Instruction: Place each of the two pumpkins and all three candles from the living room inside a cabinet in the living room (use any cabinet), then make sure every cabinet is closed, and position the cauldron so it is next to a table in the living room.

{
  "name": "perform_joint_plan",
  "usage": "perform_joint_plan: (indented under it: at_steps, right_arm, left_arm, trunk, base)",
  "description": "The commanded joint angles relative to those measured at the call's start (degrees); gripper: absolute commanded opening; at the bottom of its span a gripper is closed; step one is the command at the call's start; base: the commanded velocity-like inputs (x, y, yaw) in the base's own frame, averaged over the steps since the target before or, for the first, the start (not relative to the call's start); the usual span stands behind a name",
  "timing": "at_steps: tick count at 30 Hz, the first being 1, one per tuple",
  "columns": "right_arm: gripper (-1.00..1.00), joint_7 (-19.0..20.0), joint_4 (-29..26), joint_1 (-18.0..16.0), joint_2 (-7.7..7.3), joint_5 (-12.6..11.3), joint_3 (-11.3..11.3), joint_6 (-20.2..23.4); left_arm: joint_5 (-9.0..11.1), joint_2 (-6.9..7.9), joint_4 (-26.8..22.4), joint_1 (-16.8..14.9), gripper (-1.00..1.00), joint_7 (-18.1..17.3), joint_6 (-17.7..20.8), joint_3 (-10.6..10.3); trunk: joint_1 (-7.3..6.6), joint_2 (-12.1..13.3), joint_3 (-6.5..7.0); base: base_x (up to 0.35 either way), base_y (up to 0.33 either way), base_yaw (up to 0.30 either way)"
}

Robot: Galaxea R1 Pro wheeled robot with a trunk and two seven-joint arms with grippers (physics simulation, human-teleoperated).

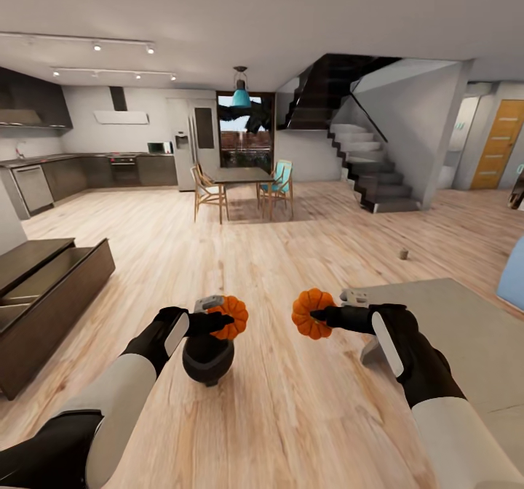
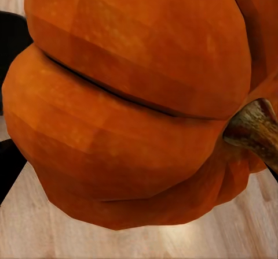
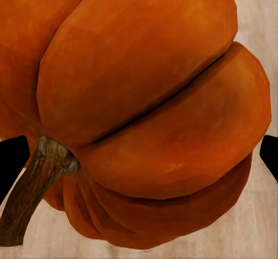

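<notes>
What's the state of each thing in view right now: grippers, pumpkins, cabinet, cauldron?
left gripper: shut on left pumpkin
left pumpkin: held off the floor
right gripper: shut on right pumpkin
right pumpkin: held off the floor
cabinet: drawers open
cauldron: upright on the floor, under the left gripper
candle: standing on the floor

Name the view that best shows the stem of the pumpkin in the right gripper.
The right wrist view: the stem shows close up, brown and rough, jutting from the right pumpkin. The head view shows that pumpkin small in the right gripper, its stem too small to make out. The left wrist view shows the other pumpkin.
</notes>
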Motion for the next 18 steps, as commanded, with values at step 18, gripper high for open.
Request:
perform_joint_plan:
  at_steps: [18]
  right_arm:
    - [-1.0, 0.0, -0.1, 0.0, -0.03, -0.6, 0.0, 0.3]
  left_arm:
    - [0.0, -0.06, -0.1, 0.0, -1.0, -0.1, 0.5, 0.5]
  trunk:
    - [0.03, 0.0, -0.06]
  base:
    - [0.219, -0.232, 0.0]
